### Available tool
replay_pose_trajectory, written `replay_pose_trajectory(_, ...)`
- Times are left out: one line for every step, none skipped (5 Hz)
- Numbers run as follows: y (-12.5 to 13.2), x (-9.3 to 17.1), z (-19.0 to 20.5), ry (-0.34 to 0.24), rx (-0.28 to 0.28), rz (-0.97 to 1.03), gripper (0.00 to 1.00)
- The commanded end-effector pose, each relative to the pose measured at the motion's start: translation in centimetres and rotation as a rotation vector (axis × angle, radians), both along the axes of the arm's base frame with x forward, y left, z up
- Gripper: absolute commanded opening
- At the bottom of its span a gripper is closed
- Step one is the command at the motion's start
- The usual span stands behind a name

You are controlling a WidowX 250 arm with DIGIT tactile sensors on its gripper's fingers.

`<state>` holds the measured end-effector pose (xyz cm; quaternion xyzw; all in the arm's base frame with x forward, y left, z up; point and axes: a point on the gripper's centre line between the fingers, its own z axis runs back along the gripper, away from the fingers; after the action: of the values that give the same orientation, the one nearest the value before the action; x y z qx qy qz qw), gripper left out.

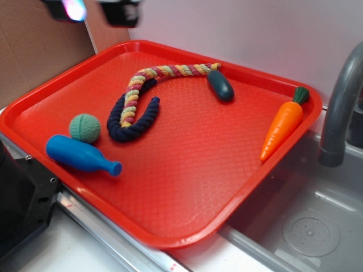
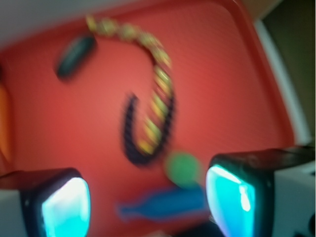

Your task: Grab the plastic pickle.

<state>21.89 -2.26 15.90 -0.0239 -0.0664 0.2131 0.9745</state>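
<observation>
The plastic pickle (image 1: 220, 85) is a dark teal-green oblong lying on the red tray (image 1: 187, 170) near its far edge, touching the end of the rope toy. In the blurred wrist view the pickle (image 2: 75, 57) lies at the upper left. My gripper (image 1: 96, 10) hangs high above the tray's far left corner, only its lower tips showing at the top of the exterior view. In the wrist view the gripper (image 2: 148, 205) is open and empty, its two glowing pads wide apart, well above the tray and far from the pickle.
A yellow-red and navy rope toy (image 1: 136, 105) curls mid-tray. A light green knitted ball (image 1: 85, 127) and a bright blue bottle toy (image 1: 82, 154) lie at the left front. An orange carrot (image 1: 282, 123) lies at the right edge. A sink (image 1: 309, 226) with a grey faucet (image 1: 339, 107) is at the right.
</observation>
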Motion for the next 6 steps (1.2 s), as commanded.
replay_pose_trajectory(-0.5,7.5,-3.2,-0.102,-0.135,0.133,1.0)
replay_pose_trajectory(-0.5,7.5,-3.2,-0.102,-0.135,0.133,1.0)
replay_pose_trajectory(-0.5,7.5,-3.2,-0.102,-0.135,0.133,1.0)
replay_pose_trajectory(-0.7,8.8,-6.5,-0.076,-0.05,0.255,1.0)
replay_pose_trajectory(-2.0,10.5,-8.1,-0.091,-0.008,0.291,1.0)
replay_pose_trajectory(-3.3,11.3,-9.0,-0.086,-0.027,0.255,1.0)
